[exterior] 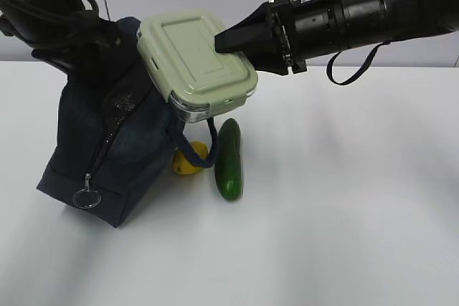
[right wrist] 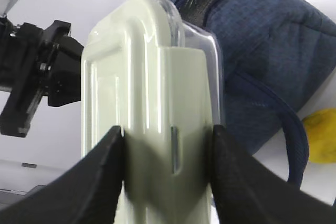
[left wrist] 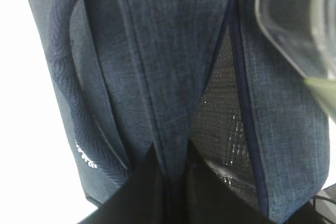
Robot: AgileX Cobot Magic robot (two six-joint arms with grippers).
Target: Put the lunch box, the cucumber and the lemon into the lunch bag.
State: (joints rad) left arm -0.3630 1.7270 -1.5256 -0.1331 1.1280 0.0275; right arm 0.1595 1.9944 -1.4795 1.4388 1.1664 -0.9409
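Right hand [right wrist: 168, 145], grasping the lunch box [right wrist: 152, 103]: in the right wrist view the two dark fingers [right wrist: 105, 177] press against opposite faces of the container, one on the sage-green lid side and one on the clear base side. In the exterior view this hand [exterior: 233, 37] reaches in from the right and holds the lunch box [exterior: 195, 59] tilted in the air beside the top of the lunch bag [exterior: 107, 155], the lid facing the camera and the clear base toward the bag.

Left hand [left wrist: 170, 182], clenched on the fabric of the lunch bag [left wrist: 147, 66]: in the left wrist view its dark fingers [left wrist: 142, 192] meet on a fold of navy cloth beside the open zipper gap, through which the silvery lining [left wrist: 223, 129] shows. A corner of the clear lunch box [left wrist: 294, 19] appears at upper right.

The bag stands on the white table [exterior: 344, 213], its metal ring pull [exterior: 86, 198] hanging at the lower end of the zipper. A loop handle [exterior: 208, 148] droops from the bag's right side. The lemon [exterior: 189, 158] lies on the table just beside the bag, partly behind that handle. The cucumber [exterior: 230, 159] lies near the lemon, on its right, outside the bag.
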